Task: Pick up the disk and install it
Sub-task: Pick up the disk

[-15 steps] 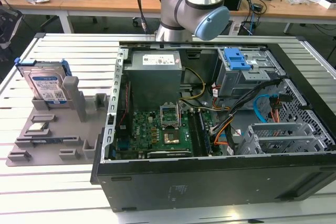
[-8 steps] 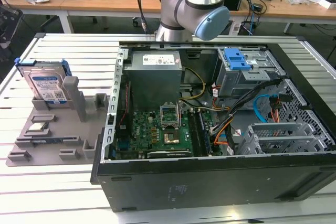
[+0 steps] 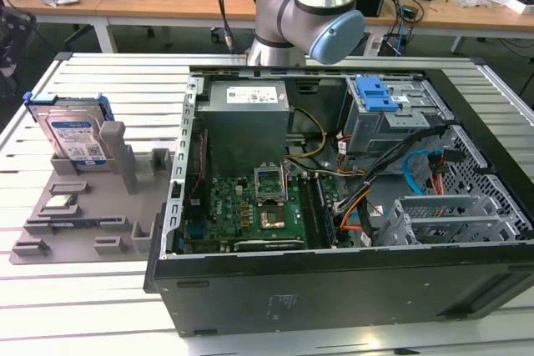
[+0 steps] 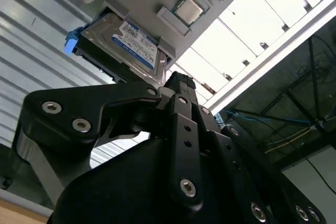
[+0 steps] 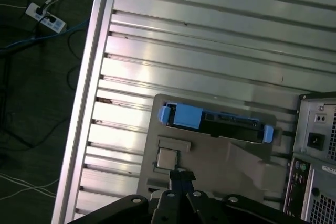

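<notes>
The disk stands on edge in its grey holder on the bench, my hand pinched shut, empty, well clear, so pickup's not started and I'd say it needs opening first.

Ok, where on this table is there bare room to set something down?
In the exterior view, bare slatted table lies beyond the grey holder and again on its near side, beside the computer case. The holder, carrying the disk, and the case's inside are crowded.

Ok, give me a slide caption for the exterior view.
Disk stands in a grey fixture beside the open computer case.
</notes>
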